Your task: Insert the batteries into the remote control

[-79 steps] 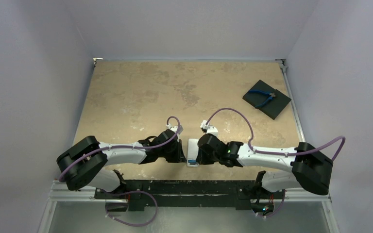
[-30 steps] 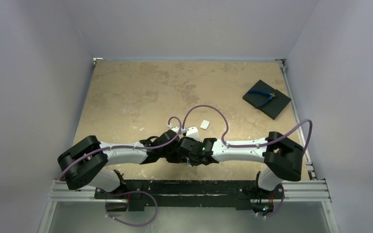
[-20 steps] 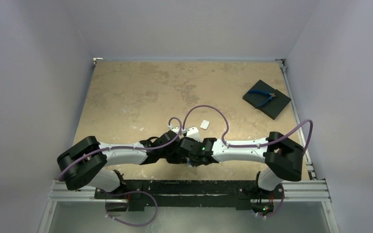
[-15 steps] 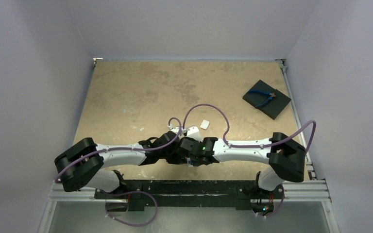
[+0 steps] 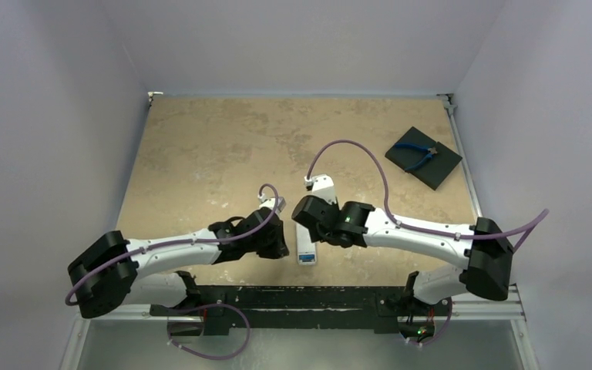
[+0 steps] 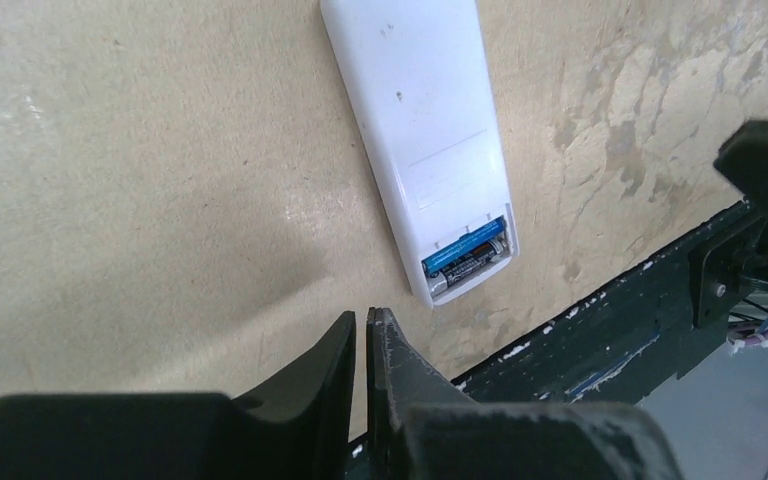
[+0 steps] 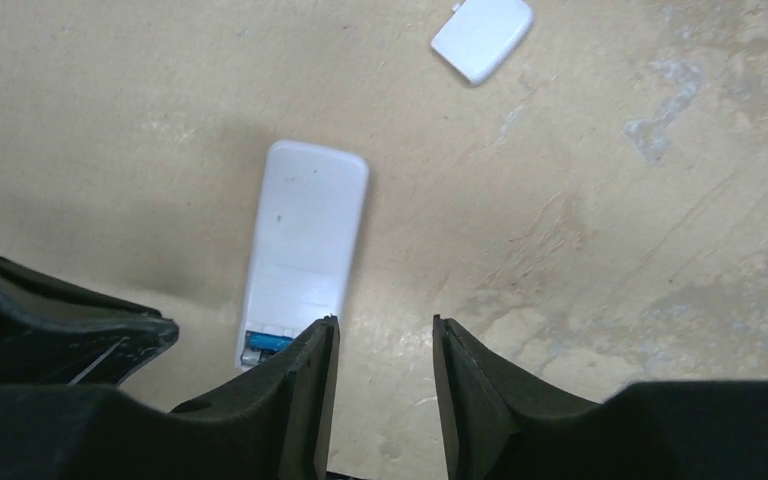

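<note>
The white remote control (image 5: 306, 245) lies back up near the table's front edge. It also shows in the left wrist view (image 6: 415, 120) and the right wrist view (image 7: 305, 240). Its battery bay at the near end is uncovered, with the blue battery (image 6: 463, 252) and the dark battery (image 6: 478, 268) lying side by side in it. The blue battery also shows in the right wrist view (image 7: 266, 343). My left gripper (image 6: 365, 316) is shut and empty, just left of the remote's near end (image 5: 279, 245). My right gripper (image 7: 380, 322) is open and empty, raised above the remote's far end (image 5: 308, 222).
A small white battery cover (image 7: 482, 36) lies loose on the table beyond the remote. Blue-handled pliers (image 5: 418, 154) rest on a black square pad (image 5: 436, 171) at the back right. The black frame rail (image 6: 600, 340) runs just beyond the table's front edge.
Both grippers were pressed together over the remote. The right gripper has lifted and drawn back to the right, the left has drawn back to the left, and the remote now lies uncovered.
</note>
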Tool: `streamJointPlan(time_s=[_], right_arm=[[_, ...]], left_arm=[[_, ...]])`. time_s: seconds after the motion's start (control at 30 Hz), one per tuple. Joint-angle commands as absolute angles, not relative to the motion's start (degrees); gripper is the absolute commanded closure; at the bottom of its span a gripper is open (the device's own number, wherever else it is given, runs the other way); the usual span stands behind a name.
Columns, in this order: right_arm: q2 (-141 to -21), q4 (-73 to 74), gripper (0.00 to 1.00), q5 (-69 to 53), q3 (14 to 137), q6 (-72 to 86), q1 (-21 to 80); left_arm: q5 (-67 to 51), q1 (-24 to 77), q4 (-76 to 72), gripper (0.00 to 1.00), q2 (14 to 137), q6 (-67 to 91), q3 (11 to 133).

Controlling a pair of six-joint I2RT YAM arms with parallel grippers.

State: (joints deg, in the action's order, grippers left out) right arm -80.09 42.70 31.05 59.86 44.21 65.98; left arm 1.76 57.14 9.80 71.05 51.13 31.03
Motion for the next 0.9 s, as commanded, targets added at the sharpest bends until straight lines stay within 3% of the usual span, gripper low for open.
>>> streamJointPlan(time_s=[0.0, 0.37, 0.63, 0.77, 0.87], right_arm=[[-77.4, 41.8, 0.52, 33.1, 62.0, 38.9, 62.7], [-75.5, 31.7, 0.32, 21.6, 61.0, 19.2, 51.3], [-81.7, 30.8, 0.16, 13.0, 64.5, 8.9, 47.1], [-83.5, 30.5, 0.08, 11.5, 65.7, 6.1, 45.3], [-84.7, 30.9, 0.05, 8.6, 66.7, 3.7, 43.3]], left_arm=[[5.3, 57.3, 14.5, 0.89, 67.3, 49.1, 34.6], [11.4, 57.3, 25.6, 0.56, 56.8, 46.8, 40.3], [15.8, 57.4, 34.1, 0.46, 51.6, 43.2, 46.7], [15.6, 57.3, 36.3, 0.31, 49.0, 40.1, 49.3], [15.6, 57.3, 37.5, 0.26, 46.7, 38.5, 50.5]])
